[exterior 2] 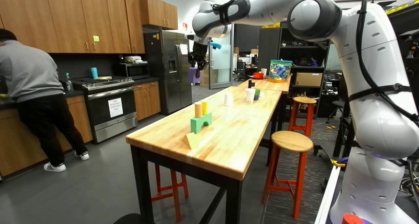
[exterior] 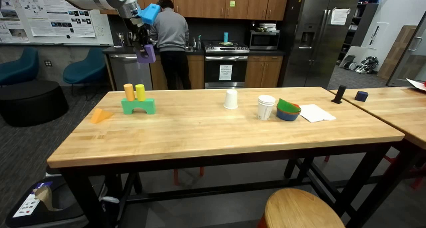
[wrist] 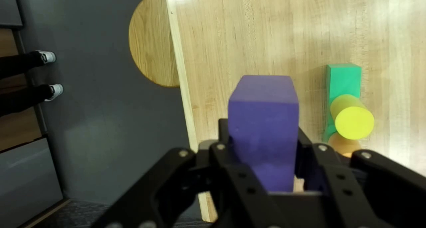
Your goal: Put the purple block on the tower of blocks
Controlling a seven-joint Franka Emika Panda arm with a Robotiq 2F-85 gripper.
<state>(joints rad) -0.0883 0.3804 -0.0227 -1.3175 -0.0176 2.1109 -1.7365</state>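
One outstretched arm (exterior 2: 309, 18) points your gripper (wrist: 264, 143) down, clamped on the purple block (exterior: 147, 55), midair, apart from the tower of blocks (exterior: 137, 103); a tilted green bowl (exterior: 286, 106) sits in a blue bowl (exterior: 287, 116).

To me the purple block (wrist: 263, 131) looks smooth and matt, the wooden tabletop (exterior: 213, 128) glossy; I also see a dull-sheened metal refrigerator (exterior: 316, 38) and matt cloth in the grey sweatshirt (exterior: 171, 30).

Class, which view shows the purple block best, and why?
The wrist view: there the purple block is largest, seen up close. Both exterior views show it much smaller, held up in the air, apart from the tower.
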